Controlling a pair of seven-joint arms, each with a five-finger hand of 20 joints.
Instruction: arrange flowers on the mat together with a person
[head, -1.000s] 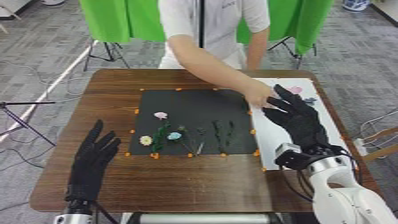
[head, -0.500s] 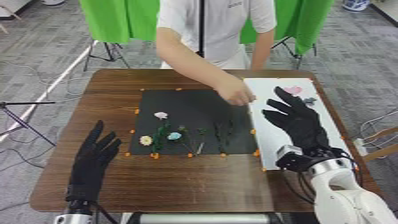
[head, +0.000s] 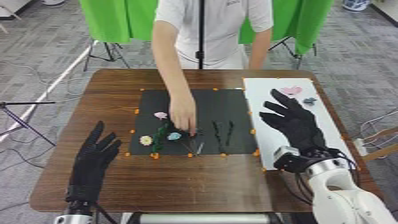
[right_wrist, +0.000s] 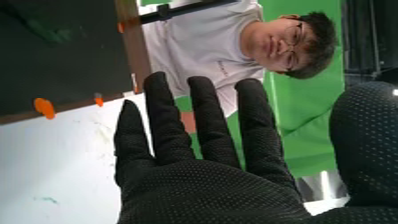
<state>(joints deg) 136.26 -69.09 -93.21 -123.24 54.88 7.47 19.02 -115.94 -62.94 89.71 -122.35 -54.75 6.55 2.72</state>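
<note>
Moved since the earlier frame: person's hand (head: 183, 116), from the right edge of the black mat (head: 222, 105) down to the lower middle of the mat, among the flowers, just beside the blue flower (head: 174, 136). Can't tell from the head view whether pinching a stem or only touching. Also shifted right hand (head: 294, 124) slightly, toward the lower left. Left hand as before. Now got right hand over the white sheet (head: 265, 87), right of centre in the head view, with straight fingers spread and thumb well apart (same story in the right wrist view, palm and all). No contact with the sheet. Left hand (head: 92, 164) at lower left of the frame, left of the mat, with fingers extended toward the top and slightly apart. On the mat, left part: pink flower (head: 161, 115) above, cream flower (head: 146, 140) lower, green stem (head: 159, 137) between cream and blue. Toward the mat's right side: two dark green stems (head: 218, 135), upright in frame, side by side. At upper right, on the sheet: pink piece (head: 291, 90) with a grey-blue piece (head: 309, 101) near, just below.
</note>
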